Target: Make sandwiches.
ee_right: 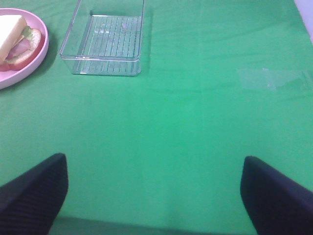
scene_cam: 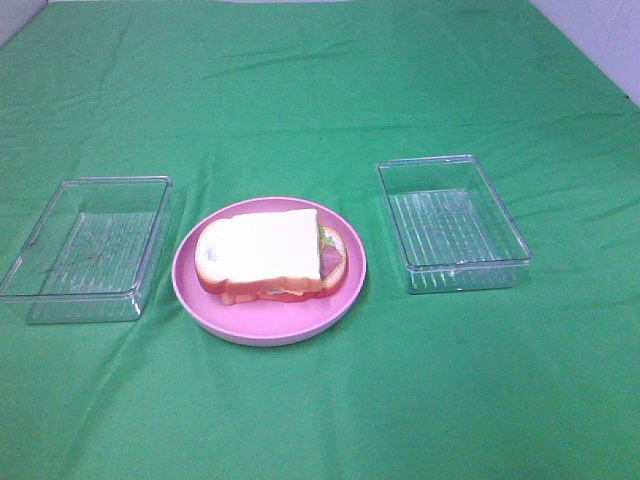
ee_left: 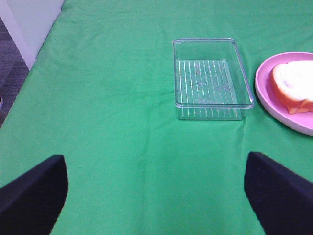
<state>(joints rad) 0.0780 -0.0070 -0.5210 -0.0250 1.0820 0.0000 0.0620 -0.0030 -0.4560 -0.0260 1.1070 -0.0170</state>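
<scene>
The sandwich (scene_cam: 272,256) lies on the round pink plate (scene_cam: 258,322), in the middle of the green cloth (scene_cam: 320,410). Its top is a white bread slice with an orange-brown crust, and it sits a little askew over what is beneath. At the edge toward my right side a bit of pale-green lettuce and a reddish-pink bacon strip peek out from under the bread, and a thin yellow line of cheese shows low along the near edge. The stack rests within the plate's rim, closer to the far side of the plate than to the near one.

To either side of the plate stands a clear plastic tray with a ribbed floor. The left tray (scene_cam: 88,245) sits just beside the plate; the right tray (scene_cam: 452,222) stands a little further off. I see nothing inside either one.

My left gripper (ee_left: 156,196) hangs above bare cloth, near the left tray, its two dark fingers (ee_left: 32,196) spread wide with nothing between them. My right gripper (ee_right: 156,196) hovers over cloth on the other side, near the right tray, its fingers (ee_right: 276,196) likewise wide apart and holding nothing. Neither touches the sandwich, the plate or a tray.
</scene>
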